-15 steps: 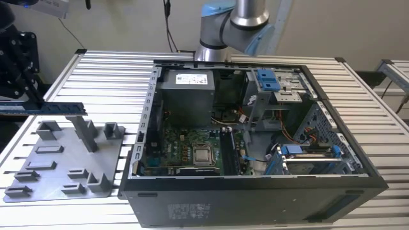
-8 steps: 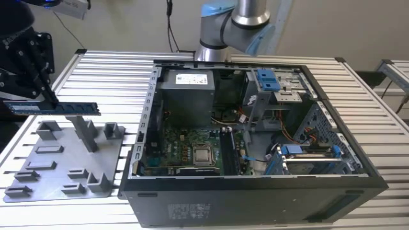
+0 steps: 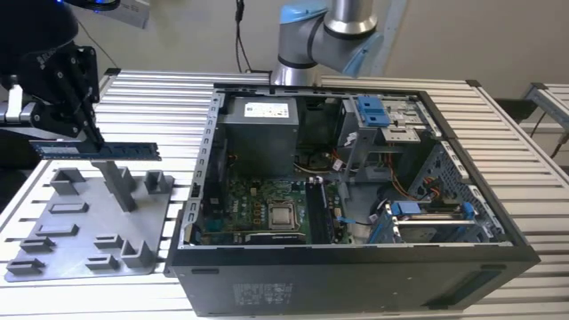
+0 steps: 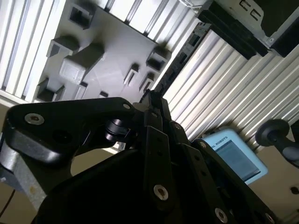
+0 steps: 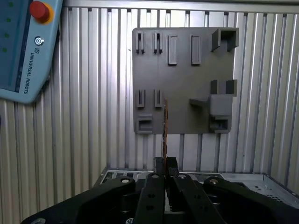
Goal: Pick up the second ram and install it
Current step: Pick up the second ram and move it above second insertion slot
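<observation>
**While the second ram hangs in the pincer, a slip is the worry**

Because the exterior view shows the pincer shut on the second ram near its middle, holding it level in the air, a slack grip could, I judge, let the stick tilt or drop onto the grey holder plate just below the pincer. The open computer case stands well apart from the pincer, and a low carry might clip its wall. Plate and case rest on a ribbed metal table, with a pale wall behind.

In the second wrist view the pincer's black links hide the stick (so the hold can't be judged here); the plate lies beyond them.

In the first wrist view the fingers pinch the stick edge-on, with the plate beyond. A teach pendant lies on the table, apart from the pincer.
</observation>
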Controlling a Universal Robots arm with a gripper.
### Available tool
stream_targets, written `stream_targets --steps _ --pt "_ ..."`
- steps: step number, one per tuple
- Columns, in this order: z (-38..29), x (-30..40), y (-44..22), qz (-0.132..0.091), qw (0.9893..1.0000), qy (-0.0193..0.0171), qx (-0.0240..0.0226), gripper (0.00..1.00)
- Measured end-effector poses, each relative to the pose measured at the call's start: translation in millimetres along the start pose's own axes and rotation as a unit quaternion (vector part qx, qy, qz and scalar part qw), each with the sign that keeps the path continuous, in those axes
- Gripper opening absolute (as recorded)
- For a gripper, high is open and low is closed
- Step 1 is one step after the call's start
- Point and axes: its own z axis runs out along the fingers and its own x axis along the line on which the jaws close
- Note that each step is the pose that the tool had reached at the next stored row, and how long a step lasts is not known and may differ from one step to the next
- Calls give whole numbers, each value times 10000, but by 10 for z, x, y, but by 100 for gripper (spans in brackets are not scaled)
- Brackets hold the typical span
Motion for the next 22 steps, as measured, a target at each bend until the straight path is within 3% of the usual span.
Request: stream_targets --steps 22 --pt "1 6 -635 0 10000 0 -7 14"
